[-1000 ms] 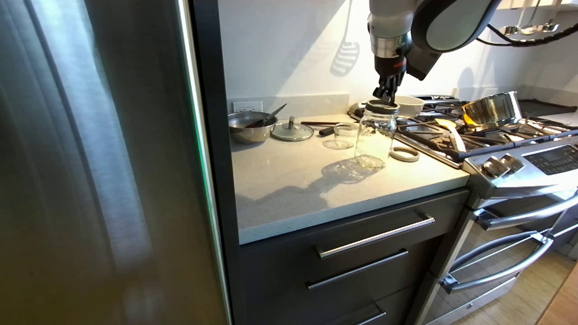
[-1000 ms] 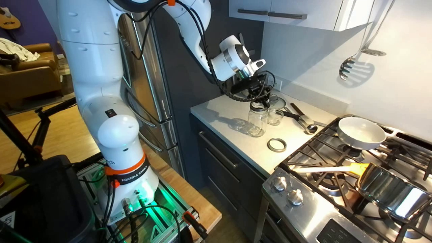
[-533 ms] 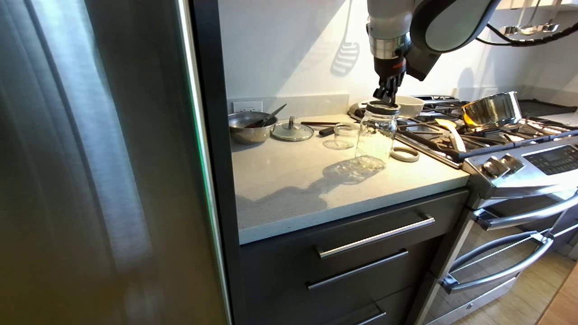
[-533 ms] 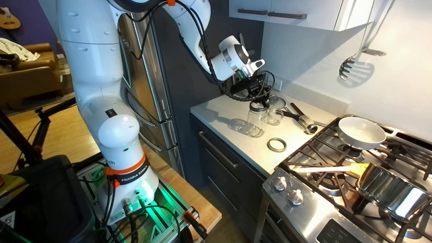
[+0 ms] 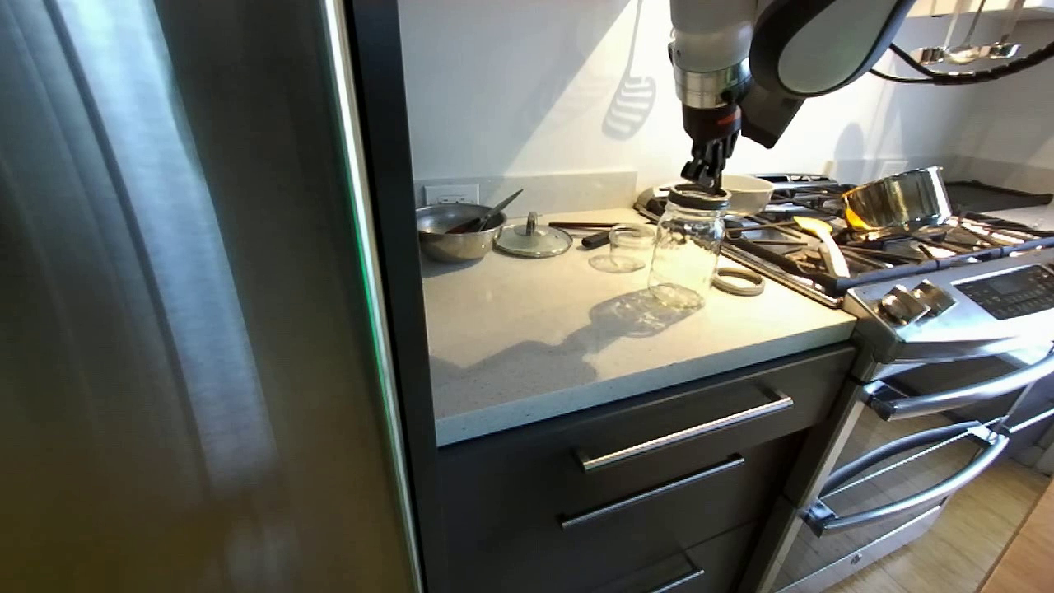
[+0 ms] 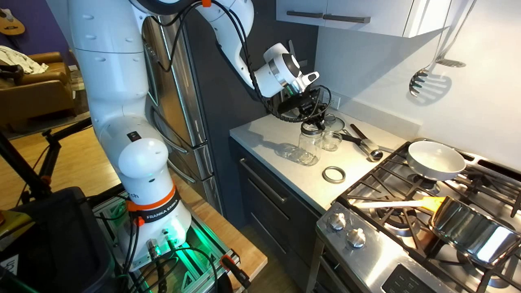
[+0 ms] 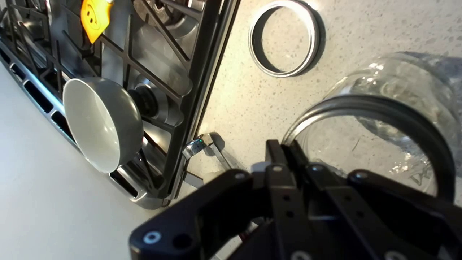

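The jar (image 5: 683, 255) is glossy glass, the loose ring (image 7: 314, 34) shiny metal, the gripper (image 7: 285, 148) apparently matt.

In an exterior view we're peering past the near-left fridge (image 5: 189, 296); in an exterior view, down past the arm (image 6: 112, 87). Both are sharing table (image 5: 510, 329) and jar (image 5: 685, 254); the wrist view is staring down closely.
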